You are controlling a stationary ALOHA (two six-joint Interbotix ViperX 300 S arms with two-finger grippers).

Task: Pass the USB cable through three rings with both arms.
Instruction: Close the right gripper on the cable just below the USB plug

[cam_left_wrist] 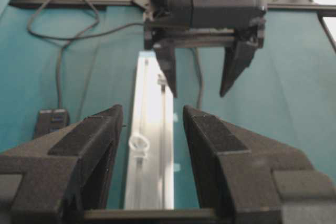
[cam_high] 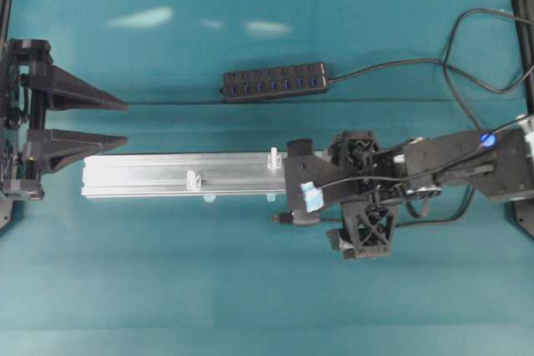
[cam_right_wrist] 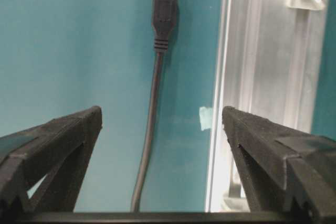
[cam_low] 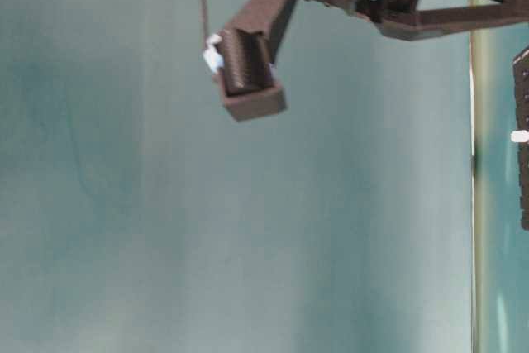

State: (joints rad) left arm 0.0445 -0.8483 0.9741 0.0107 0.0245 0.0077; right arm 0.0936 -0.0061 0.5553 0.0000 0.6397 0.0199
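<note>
Right fingers [cam_right_wrist: 163, 156] spread wide over the loose cable [cam_right_wrist: 152, 124]; left fingers [cam_left_wrist: 149, 145] parted, empty. Clamp off-centre and the plug [cam_right_wrist: 164, 3] could skid against the rail [cam_right_wrist: 262, 77].

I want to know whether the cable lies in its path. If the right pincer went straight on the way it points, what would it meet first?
Likely the USB cable, lying between the open right pincer tips beside the rail; depth is unclear.

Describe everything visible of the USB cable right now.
The USB cable is a thin black cord ending in a black moulded plug with a metal tip, blue inside. It lies flat on the teal table, alongside the silver rail, not through any ring. It sits between the open fingers of the right gripper, untouched by them.
</note>
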